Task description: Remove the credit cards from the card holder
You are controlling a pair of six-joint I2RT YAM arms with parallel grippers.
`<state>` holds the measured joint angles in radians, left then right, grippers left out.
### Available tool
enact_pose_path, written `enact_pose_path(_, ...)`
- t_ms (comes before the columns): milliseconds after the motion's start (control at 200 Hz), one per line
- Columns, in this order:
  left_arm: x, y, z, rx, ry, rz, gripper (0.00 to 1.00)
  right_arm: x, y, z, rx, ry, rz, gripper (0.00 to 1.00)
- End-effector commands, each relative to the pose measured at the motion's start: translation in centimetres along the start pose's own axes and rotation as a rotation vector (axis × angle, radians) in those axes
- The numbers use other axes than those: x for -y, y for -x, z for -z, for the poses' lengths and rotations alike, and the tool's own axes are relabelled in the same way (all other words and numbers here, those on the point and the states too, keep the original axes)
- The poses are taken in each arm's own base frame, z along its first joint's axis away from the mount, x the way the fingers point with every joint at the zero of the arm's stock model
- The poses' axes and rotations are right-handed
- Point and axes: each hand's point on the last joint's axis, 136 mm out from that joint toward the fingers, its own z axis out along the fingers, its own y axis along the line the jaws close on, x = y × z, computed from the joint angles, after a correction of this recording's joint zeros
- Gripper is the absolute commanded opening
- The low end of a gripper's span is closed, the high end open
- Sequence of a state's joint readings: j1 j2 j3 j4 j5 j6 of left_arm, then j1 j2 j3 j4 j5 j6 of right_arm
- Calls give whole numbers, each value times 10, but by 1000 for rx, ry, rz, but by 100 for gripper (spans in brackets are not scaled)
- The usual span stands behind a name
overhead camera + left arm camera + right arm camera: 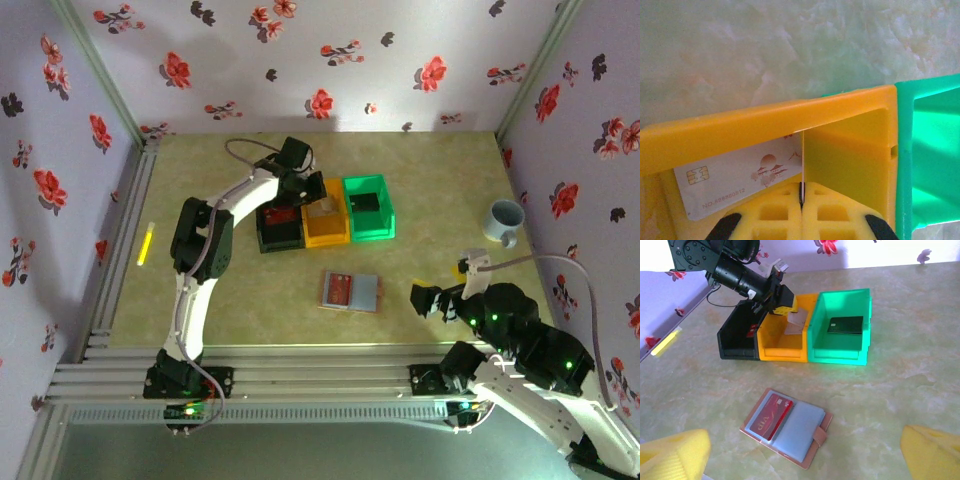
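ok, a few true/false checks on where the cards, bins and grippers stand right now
1. The card holder lies open on the table. True.
2. A red card sits in the holder. True.
3. The green bin is empty. False: a dark card lies in it.
4. The right gripper is shut on a card. False: it is open and holds nothing.
5. The left gripper is shut on a white card in the orange bin. True.

The white card [740, 180] is partly covered by the fingers [765, 220] of the left gripper [801, 192]. The fingers [675, 457] of the right gripper [805, 435] are cropped at the bottom edge.
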<state>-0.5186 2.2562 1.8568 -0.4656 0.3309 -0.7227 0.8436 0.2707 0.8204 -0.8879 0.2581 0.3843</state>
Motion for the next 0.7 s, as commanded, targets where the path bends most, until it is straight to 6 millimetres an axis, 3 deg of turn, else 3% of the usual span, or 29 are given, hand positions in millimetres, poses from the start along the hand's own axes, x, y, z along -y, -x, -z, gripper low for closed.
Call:
enact_pose_path(0, -6, 6, 0, 2, 22, -3, 0, -1, 5, 3, 38, 13, 6, 98)
enact_pose_path(165, -7, 7, 0, 0, 27, -1, 0, -1, 5, 3, 36, 14, 6, 98)
enact_pose_path(460, -9, 9, -2, -5, 34, 0, 10, -1, 5, 4, 38, 14, 5, 98)
enact_pose_path(695, -6, 13, -1, -5, 35, -4, 13, -1, 5, 4, 39, 15, 5, 98)
